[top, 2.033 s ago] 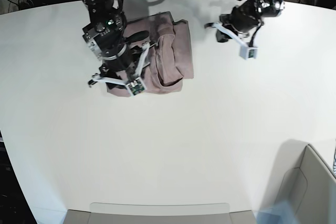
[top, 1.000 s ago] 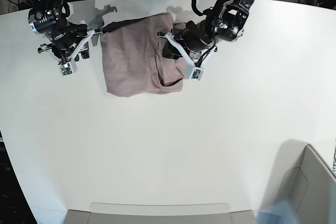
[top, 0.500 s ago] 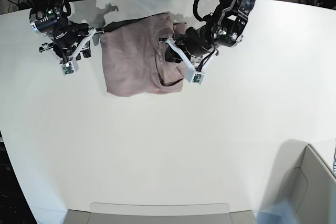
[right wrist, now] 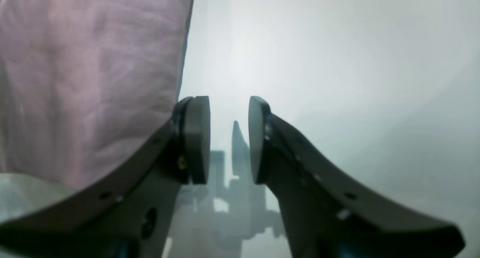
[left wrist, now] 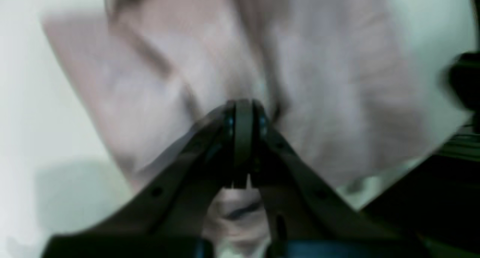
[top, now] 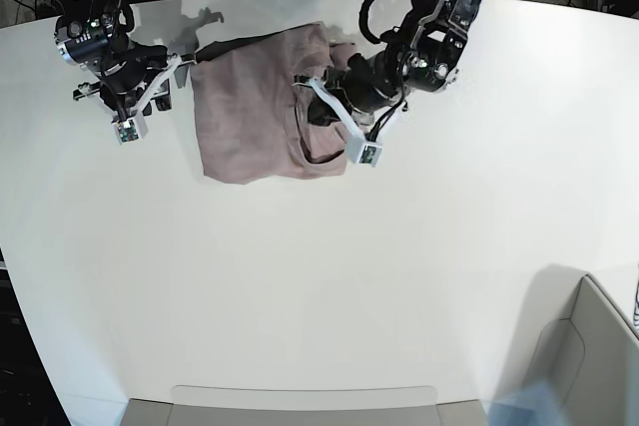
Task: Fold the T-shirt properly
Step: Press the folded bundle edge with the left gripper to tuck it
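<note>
while the right claw (top: 126,119) hangs released just beside the t-shirt's (top: 255,107) edge, holding nothing, the folded t-shirt lies on the white desk (top: 319,276); over the shirt's other side, the left claw (left wrist: 243,115) sits clenched, pinching no cloth.

Plain dusty-pink T-shirt (top: 250,117) on white table (top: 319,276).

Left wrist view is blurring the wrinkled dusty-pink cloth T-shirt (left wrist: 210,63); the left hand (left wrist: 243,138) is pinching no fold. Frame edges are cropping the shirt.
</note>
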`<state>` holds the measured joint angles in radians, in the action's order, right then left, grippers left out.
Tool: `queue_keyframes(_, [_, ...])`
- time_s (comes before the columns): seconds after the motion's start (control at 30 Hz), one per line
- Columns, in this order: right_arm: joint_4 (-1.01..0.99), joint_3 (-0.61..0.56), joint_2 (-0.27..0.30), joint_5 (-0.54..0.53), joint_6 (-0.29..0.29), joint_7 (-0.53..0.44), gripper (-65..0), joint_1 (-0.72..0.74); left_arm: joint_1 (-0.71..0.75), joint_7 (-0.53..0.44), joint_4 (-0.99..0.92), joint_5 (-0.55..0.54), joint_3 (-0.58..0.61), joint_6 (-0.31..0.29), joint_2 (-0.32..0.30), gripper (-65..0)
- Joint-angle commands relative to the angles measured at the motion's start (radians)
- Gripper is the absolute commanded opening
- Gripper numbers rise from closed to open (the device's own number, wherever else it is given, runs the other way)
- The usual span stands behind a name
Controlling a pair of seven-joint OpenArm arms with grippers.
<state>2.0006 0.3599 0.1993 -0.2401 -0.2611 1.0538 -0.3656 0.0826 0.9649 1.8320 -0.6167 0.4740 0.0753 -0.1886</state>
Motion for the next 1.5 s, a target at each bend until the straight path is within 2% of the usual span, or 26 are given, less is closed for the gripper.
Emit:
queue_keyframes(0.0, [0.015, 0.004, 0.01, -0.005, 0.001, -0.017, -48.4, 0.006, -0.008, -0.014, 0.047, -0.004, -0.007, -0.004, -0.001, -65.0])
queue_keyframes(0.3, [0.012, 0.0, 0.01, -0.002, 0.001, -0.017, -48.4, 0.003, -0.008, -0.01, -0.01, -0.004, -0.021, 0.004, 0.001, -65.0])
queue_keyframes(0.37, [0.002, 0.0, 0.01, -0.002, 0.001, -0.017, -48.4, 0.003, -0.008, -0.01, -0.022, -0.002, -0.022, 0.067, 0.001, -59.7])
queue_keyframes(0.43, [-0.011, 0.0, 0.01, -0.002, 0.001, -0.017, -48.4, 0.006, -0.007, -0.01, -0.019, -0.002, -0.018, 0.199, 0.001, -52.5])
queue_keyframes(0.5, [-0.022, 0.0, 0.012, -0.002, 0.0, -0.017, -48.4, 0.007, -0.005, -0.01, -0.018, -0.007, -0.016, 0.323, 0.002, -50.5])
queue_keyframes(0.53, [-0.027, 0.0, 0.012, -0.002, 0.0, -0.017, -48.5, 0.007, -0.005, -0.01, -0.021, -0.009, -0.016, 0.357, 0.004, -50.6])
queue_keyframes(0.7, [-0.03, -0.002, 0.012, -0.002, 0.0, -0.017, -48.5, 0.009, -0.008, -0.01, -0.018, -0.009, 0.038, 0.321, -0.001, -50.6])
queue_keyframes(0.9, [-0.03, -0.002, 0.012, 0.0, 0.0, -0.013, -48.5, 0.021, -0.016, -0.01, -0.039, -0.009, 0.128, 0.321, -0.001, -50.6])
queue_keyframes(1.1, [-0.03, -0.002, 0.012, 0.0, 0.0, -0.014, -48.5, 0.018, -0.017, -0.021, -0.064, -0.004, 0.128, 0.329, -0.002, -50.7])
queue_keyframes(1.3, [-0.03, -0.002, 0.01, 0.0, 0.0, -0.013, -48.5, 0.021, -0.017, -0.022, 0.039, -0.004, 0.127, 0.33, -0.002, -50.7])
queue_keyframes(1.47, [-0.03, -0.002, 0.01, 0.0, 0.0, -0.013, -48.5, 0.02, -0.017, -0.022, 0.015, -0.004, 0.058, 0.329, -0.001, -50.7])
